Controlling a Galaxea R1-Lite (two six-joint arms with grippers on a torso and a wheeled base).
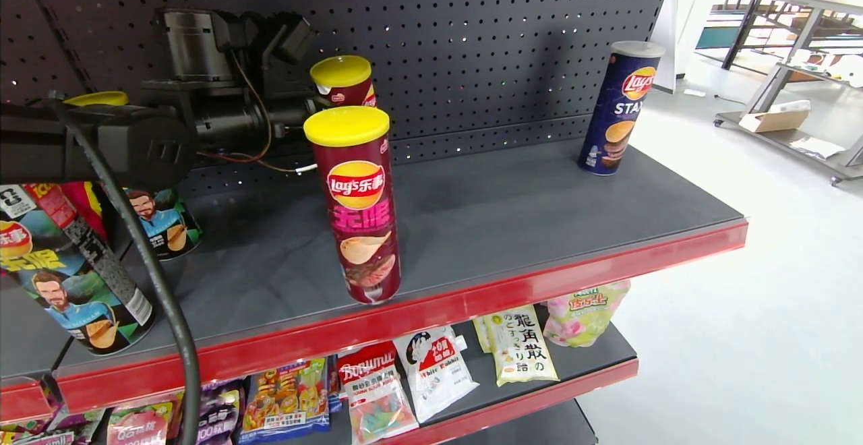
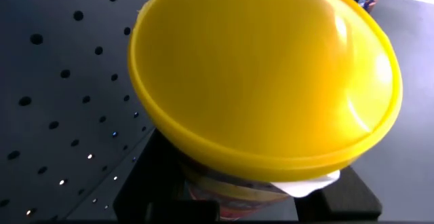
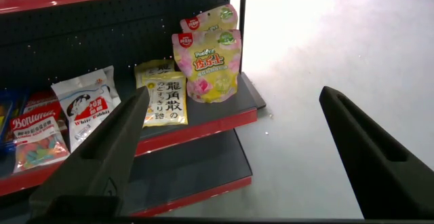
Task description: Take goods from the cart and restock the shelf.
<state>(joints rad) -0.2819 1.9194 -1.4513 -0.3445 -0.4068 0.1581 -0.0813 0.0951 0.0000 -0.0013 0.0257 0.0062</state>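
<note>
Clamped in the left gripper (image 2: pixel 247 198), fingers (image 2: pixel 146 193) pressed to either side below the yellow lid: a maroon chip can (image 1: pixel 344 81), closed, up by the pegboard (image 1: pixel 506 40) at the back of the top shelf (image 1: pixel 512 229), left of middle; base hidden, so cannot tell whether touching the board. Just in front of it, upright at the red front edge: a second maroon can (image 1: pixel 355 209), yellow lid on. Near the back right corner, upright and well apart from both: a blue can (image 1: pixel 617 111) with a grey lid. At the left end, two green-and-blue cans (image 1: pixel 71 270), one near the front edge, the other behind it. Wide bare board between the middle cans and the blue one, and along the right front edge. Spread wide with nothing between the fingers: the right gripper (image 3: pixel 237 149), low beside the lower shelf (image 3: pixel 196 129), with snack bags (image 3: pixel 207 68) set along it and open floor (image 3: pixel 305 61) past its right end.
</note>
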